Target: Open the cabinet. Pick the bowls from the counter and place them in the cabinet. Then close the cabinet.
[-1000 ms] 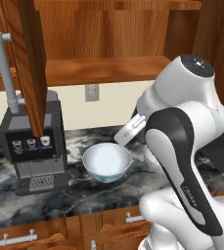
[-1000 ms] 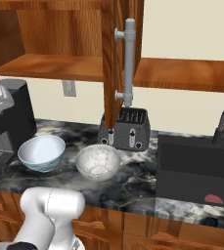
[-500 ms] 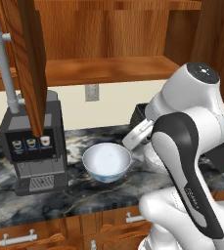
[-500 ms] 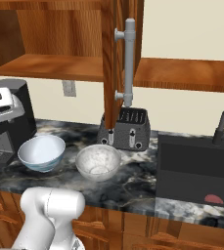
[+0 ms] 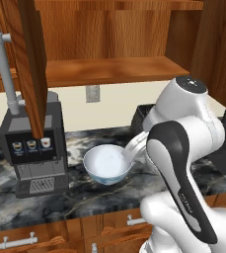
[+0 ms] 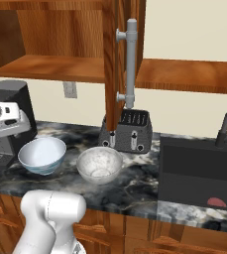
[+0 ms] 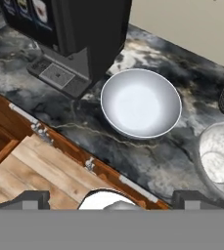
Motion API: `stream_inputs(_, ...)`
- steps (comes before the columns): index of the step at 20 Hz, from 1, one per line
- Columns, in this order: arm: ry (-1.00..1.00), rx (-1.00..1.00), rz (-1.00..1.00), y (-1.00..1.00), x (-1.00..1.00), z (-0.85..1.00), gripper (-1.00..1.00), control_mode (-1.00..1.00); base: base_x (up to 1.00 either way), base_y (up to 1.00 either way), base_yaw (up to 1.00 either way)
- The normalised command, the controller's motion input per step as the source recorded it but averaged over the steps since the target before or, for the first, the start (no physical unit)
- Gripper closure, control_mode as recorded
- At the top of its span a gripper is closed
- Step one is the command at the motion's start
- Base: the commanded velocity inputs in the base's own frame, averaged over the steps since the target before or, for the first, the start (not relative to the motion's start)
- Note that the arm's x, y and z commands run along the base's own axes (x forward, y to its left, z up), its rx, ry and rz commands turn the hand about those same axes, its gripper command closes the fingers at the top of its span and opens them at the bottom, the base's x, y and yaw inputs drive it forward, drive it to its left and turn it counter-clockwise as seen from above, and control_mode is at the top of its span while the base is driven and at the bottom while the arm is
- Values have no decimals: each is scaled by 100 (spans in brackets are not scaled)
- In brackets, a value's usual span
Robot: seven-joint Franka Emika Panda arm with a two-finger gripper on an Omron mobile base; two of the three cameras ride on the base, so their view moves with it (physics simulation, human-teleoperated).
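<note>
Cabinet door (image 6: 116,64) open; gripper (image 7: 108,197) spread, empty, above blue-patterned bowl (image 7: 141,103). Descend straddling near rim, probably avoiding coffee machine (image 7: 79,34).

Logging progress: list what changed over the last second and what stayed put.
The arm moved down in the left base view, its hand now over the white bowl. The gripper stayed open and empty. Both bowls, including the speckled bowl, remain on the counter; the cabinet stays open.
</note>
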Motion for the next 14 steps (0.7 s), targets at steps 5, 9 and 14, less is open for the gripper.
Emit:
stream_inputs(5,2,-2,-7,0,9,-45,-100,-100,0,0,0)
stream_inputs(9,0,-3,-6,0,10,-41,-100,-100,0,0,0)
stream_inputs(14,0,-1,-2,2,20,-28,-100,-100,0,0,0)
